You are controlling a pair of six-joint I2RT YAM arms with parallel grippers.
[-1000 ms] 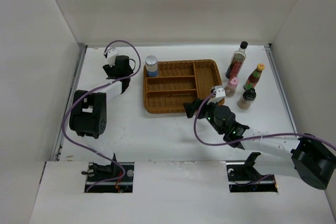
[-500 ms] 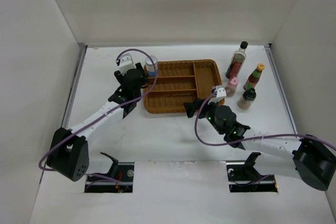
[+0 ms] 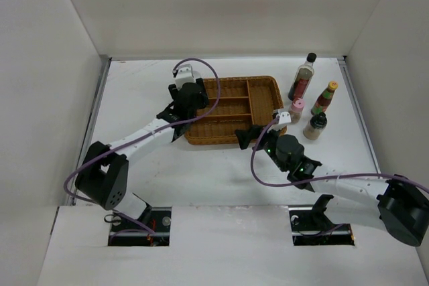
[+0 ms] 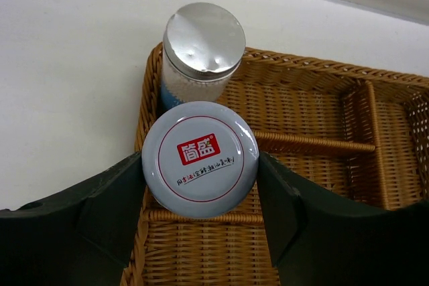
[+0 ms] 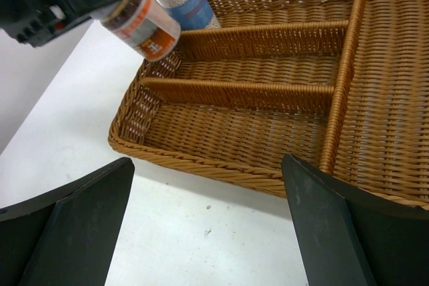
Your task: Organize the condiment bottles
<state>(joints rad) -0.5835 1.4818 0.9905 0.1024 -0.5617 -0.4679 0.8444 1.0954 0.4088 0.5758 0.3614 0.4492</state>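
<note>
A: White walls (image 3: pixel 221 11) are enclosing a white table (image 3: pixel 214 179) on three sides. What is sitting on it?

B: A wicker tray (image 3: pixel 228 141) is lying toward the far edge, around the middle. Four bottles are standing in a cluster near the far right corner, outside the tray: a tall clear bottle (image 3: pixel 303 78), a red bottle (image 3: pixel 325 98), a pink-capped shaker (image 3: pixel 295 110) and a dark-capped shaker (image 3: pixel 315 126).

A: And the left gripper (image 3: pixel 184 98)?

B: It is hanging over the tray's far left corner, its fingers (image 4: pixel 100 212) pressing on both sides of the white-lidded jar (image 4: pixel 200 159).

A: Is anything crowding it?

B: The silver-lidded jar (image 4: pixel 203 48) is standing just beyond, inside that same corner. Whether the two jars are touching, I cannot tell.

A: Is the top view showing them?

B: No, the left arm is covering both there. The left wrist view is looking down on both lids. The right wrist view is showing the held jar leaning, above the tray rim.

A: And the right gripper (image 3: pixel 248 136)?

B: It is hovering by the tray's near edge, fingers spread wide, gripping nothing.
</note>
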